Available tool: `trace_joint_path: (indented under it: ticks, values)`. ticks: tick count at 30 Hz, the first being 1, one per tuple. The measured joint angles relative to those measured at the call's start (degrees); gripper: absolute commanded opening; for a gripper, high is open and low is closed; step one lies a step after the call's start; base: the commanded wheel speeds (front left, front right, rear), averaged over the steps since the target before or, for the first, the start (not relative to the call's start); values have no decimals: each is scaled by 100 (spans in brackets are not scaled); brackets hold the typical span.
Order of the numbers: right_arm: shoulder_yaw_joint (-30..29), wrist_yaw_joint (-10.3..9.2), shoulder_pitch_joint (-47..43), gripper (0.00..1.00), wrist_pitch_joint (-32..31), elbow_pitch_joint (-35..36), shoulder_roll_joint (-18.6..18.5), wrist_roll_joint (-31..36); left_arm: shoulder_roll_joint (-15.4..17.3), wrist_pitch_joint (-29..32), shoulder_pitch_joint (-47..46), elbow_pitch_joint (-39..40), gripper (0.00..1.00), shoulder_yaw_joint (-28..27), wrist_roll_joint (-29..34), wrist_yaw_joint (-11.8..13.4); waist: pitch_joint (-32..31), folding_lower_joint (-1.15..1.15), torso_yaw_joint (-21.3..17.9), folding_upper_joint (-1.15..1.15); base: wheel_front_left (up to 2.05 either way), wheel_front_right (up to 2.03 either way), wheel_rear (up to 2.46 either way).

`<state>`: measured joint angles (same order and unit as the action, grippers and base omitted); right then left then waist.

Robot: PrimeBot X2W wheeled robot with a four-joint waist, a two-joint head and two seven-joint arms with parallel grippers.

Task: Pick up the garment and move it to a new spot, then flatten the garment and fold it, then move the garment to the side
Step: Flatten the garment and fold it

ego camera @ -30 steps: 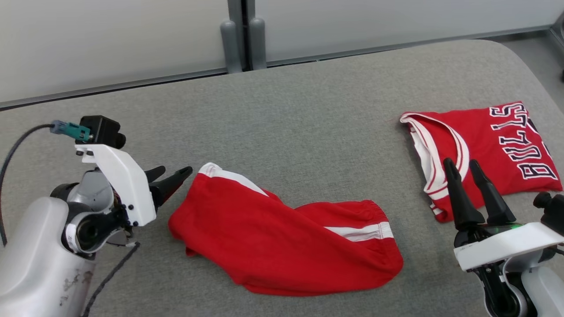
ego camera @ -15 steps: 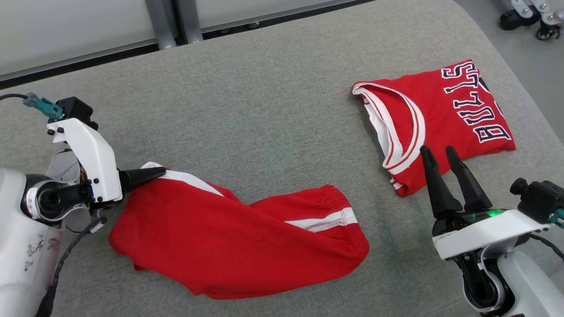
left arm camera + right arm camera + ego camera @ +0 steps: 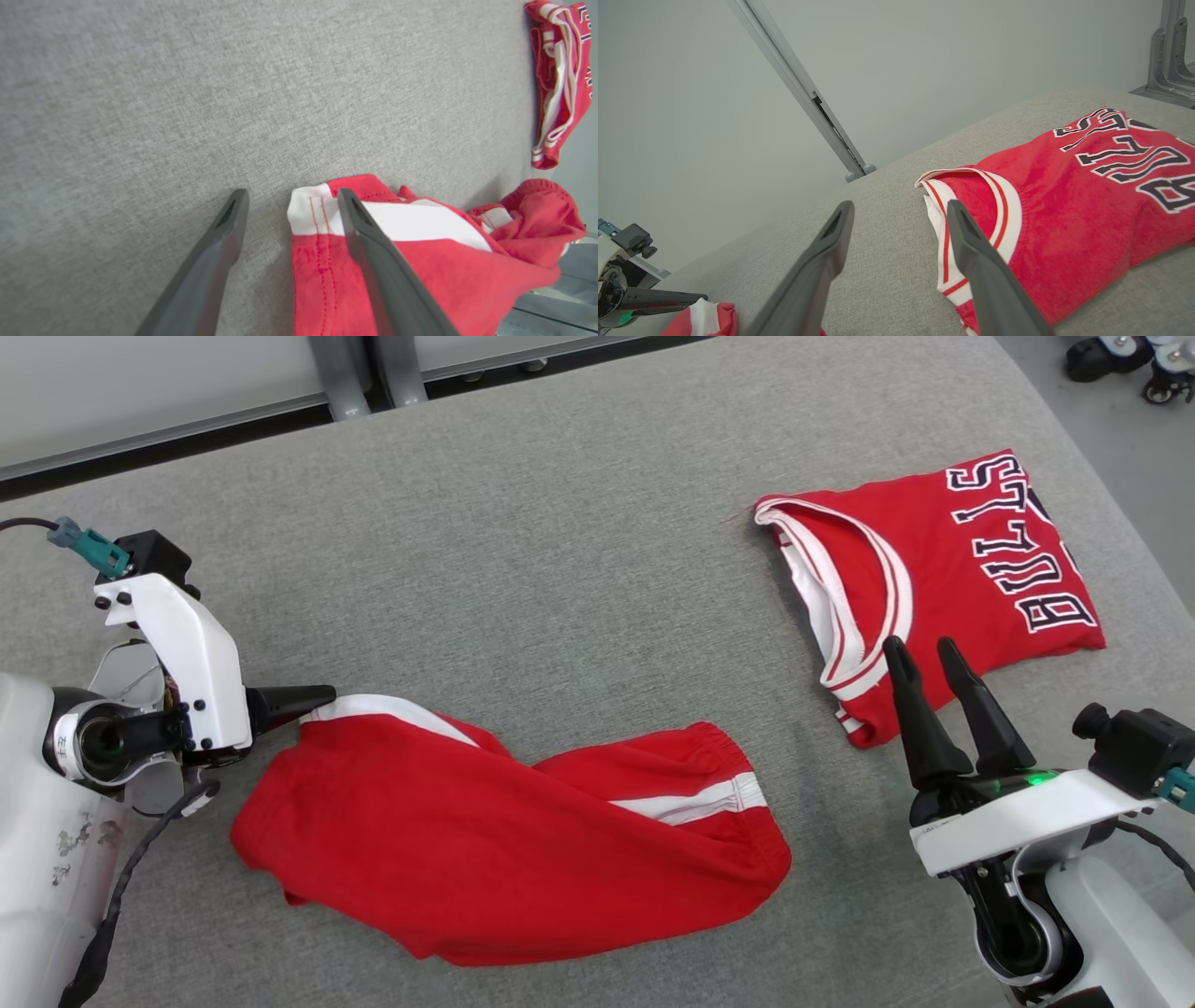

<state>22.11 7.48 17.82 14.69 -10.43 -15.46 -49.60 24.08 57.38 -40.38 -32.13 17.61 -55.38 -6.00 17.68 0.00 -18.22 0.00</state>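
L gripper [image 3: 292, 192] low at the front-left of the grey fabric-topped table [image 3: 560, 523], jaws apart, straddling the white-banded hem corner of the crumpled red shorts [image 3: 504, 859], which lie along the front edge. R gripper [image 3: 919, 644] open, holding nothing, beside the folded red Bulls jersey [image 3: 943, 569] near the right edge.

Left gripper [image 3: 327, 695]: in the head view one dark jaw shows past the white bracket [image 3: 182, 653]; where the other lies cannot be told. Red shorts [image 3: 504, 849]: underside and inner folds hidden; cut by the bottom edge in the left wrist view, a mere corner at the bottom edge of the right wrist view. Bulls jersey [image 3: 943, 569]: folded, lower layers hidden; cut by the right edge in both wrist views. Castors [image 3: 1088, 357]: cut off at the head view's top right corner.
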Motion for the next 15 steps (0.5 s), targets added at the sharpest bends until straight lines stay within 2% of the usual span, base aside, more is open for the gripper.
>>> trace_joint_path:
  ticks: [13,14,15]
  values:
    - [194,0,165,100,13,-147,-33,-74,-97,332,-147,-192,100,96,-233,-57,95,0,132,0,0,0,0]
    - [208,0,171,100,14,-155,-33,-82,-99,381,-145,-194,97,108,-254,-58,93,0,129,0,0,0,0]
    - [220,0,180,100,14,-163,-33,-88,-100,419,-143,-197,83,112,-283,-71,92,0,126,0,0,0,0]
